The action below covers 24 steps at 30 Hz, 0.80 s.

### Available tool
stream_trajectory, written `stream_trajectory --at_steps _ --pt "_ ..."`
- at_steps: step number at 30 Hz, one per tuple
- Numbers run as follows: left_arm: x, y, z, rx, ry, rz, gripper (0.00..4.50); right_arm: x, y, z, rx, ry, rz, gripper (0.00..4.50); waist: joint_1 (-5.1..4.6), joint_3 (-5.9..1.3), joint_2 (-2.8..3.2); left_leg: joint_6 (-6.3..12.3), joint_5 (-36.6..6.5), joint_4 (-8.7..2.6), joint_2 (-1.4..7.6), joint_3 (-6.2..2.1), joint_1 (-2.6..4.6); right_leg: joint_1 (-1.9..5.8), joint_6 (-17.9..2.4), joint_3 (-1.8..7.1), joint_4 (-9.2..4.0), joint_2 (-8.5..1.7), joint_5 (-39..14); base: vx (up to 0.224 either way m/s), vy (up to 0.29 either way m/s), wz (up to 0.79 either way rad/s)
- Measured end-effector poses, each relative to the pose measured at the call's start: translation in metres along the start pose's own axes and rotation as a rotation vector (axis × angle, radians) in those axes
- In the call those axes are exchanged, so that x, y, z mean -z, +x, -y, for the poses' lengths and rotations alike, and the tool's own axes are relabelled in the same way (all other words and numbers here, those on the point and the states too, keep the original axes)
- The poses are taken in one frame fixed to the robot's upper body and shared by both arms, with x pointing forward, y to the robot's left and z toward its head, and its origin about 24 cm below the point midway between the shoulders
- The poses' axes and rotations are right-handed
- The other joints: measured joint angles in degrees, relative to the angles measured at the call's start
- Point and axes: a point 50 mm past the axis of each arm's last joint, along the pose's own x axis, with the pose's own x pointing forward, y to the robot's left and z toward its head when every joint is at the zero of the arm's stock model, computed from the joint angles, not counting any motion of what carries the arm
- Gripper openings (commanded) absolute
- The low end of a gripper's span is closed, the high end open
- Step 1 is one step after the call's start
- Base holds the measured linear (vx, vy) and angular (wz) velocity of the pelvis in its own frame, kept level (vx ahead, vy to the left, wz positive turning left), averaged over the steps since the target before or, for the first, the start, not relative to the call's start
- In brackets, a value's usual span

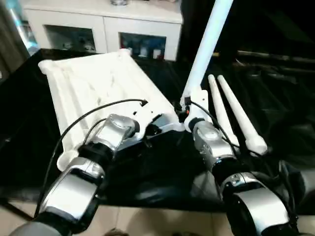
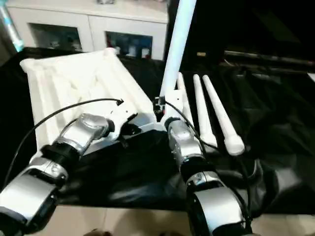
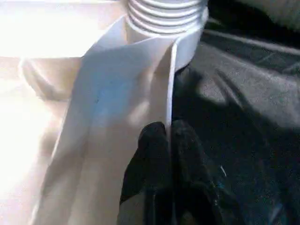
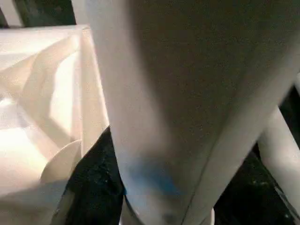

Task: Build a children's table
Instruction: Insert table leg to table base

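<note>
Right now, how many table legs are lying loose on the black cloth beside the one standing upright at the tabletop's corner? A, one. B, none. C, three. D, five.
C: in the right eye view three loose legs lie side by side on the black cloth, to the right of the upright leg that the right pincer holds at the tabletop corner.

The tall leg (image 1: pixel 206 44) stands in the way by the tabletop (image 1: pixel 98 83) corner, loose legs (image 1: pixel 236 115) block the right, and the black cloth (image 1: pixel 280 88) beyond lies open.
</note>
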Motion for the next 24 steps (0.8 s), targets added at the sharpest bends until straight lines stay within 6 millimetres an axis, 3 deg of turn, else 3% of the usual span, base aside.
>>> stream_trajectory --at_steps 1,3,5,9,20,24 --pt "-0.002 0.0 0.001 0.002 0.004 0.006 0.0 -0.002 0.001 0.001 0.005 0.002 0.006 1.91 -0.26 -0.04 0.07 -1.08 0.78 -0.35 0.0 -0.13 -0.21 -0.2 -0.14 -0.25 -0.16 0.06 0.68 0.086 0.022 -0.29" --pt "-0.003 -0.002 -0.001 0.002 0.015 0.013 0.0 -0.004 0.001 0.001 -0.002 0.003 0.007 1.91 -0.76 -0.08 -0.96 -1.29 0.91 -0.75 0.11 0.79 -0.19 -0.47 -1.03 0.69 -0.77 0.33 3.96 -0.012 -0.018 0.22" --pt "0.001 -0.007 -0.005 0.012 0.033 0.02 0.0 -0.005 0.002 -0.002 -0.037 0.002 0.002 1.91 -1.59 0.02 -1.02 -1.32 0.88 -0.87 0.16 0.98 -0.11 -0.46 -1.03 0.79 -0.95 0.35 4.58 0.0 0.0 0.0" --pt "0.006 -0.023 -0.012 0.051 0.083 0.025 0.0 -0.017 0.006 0.0 -0.185 -0.033 -0.019 1.91 -2.8 0.12 -0.67 -1.35 0.9 -2.38 0.16 0.94 -0.45 -0.65 -0.98 0.58 -2.08 0.51 4.58 0.0 0.0 0.0" --pt "0.024 -0.066 -0.022 0.18 0.244 0.025 0.0 -0.03 -0.006 0.006 -0.696 -0.185 -0.093 1.91 -3.39 0.06 -0.69 -1.5 1.05 -2.22 1.48 1.02 -0.64 -0.78 -2.09 0.55 -1.93 1.82 3.99 0.05 -0.014 -0.02" --pt "0.029 -0.073 -0.02 0.244 0.267 0.029 0.0 -0.028 -0.017 0.011 -0.847 -0.213 -0.098 1.91 -2.5 0.09 -0.76 -1.51 1.01 -2.24 1.7 1.16 -0.63 -0.78 -2.28 0.51 -1.89 1.92 3.86 0.0 0.0 0.0"
